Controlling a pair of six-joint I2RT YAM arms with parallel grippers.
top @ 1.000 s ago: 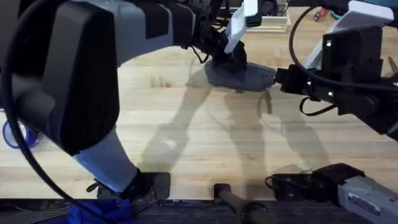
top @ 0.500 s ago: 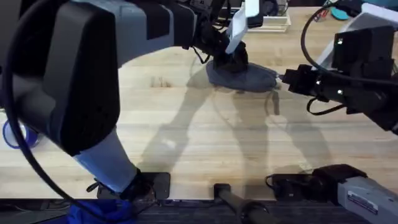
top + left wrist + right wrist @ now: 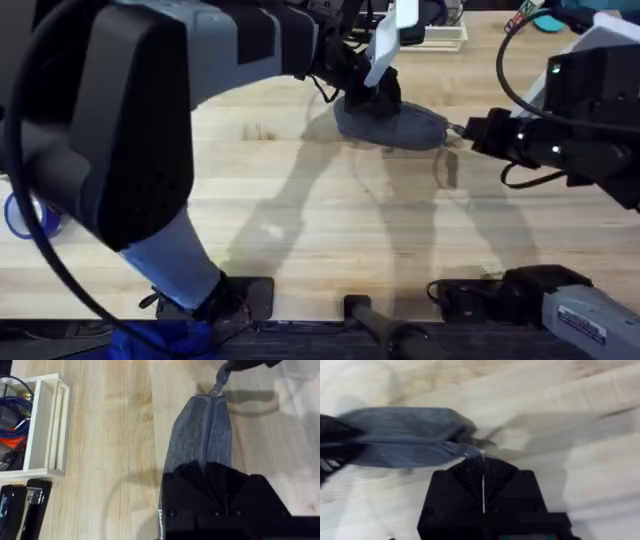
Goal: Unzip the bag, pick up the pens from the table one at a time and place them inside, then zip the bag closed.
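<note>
- Nearest the camera in the overhead view, the left arm rises large and dark, hiding much of the table on the near left of the bag.
- On the near side of the bag, bare plank grain carries only the arms' shadows.
- The bag is held up above the table, a grey oblong; its left end is covered by the left gripper.
- In the left wrist view the left gripper holds one end of the bag, its black fingers closed on the fabric; the part beneath them is hidden.
- At the bag's right end, the right gripper meets the zipper pull, fingers pinched together on it.
- The right wrist view is blurred: the right gripper has its tips together at the bag's end, and the pull itself is hard to make out.
- In the left wrist view the zipper pull stands out from the bag's far end, its top cut off by the dark gripper tip.
- Beyond the bag, a white tray sits partly behind the left arm.
</note>
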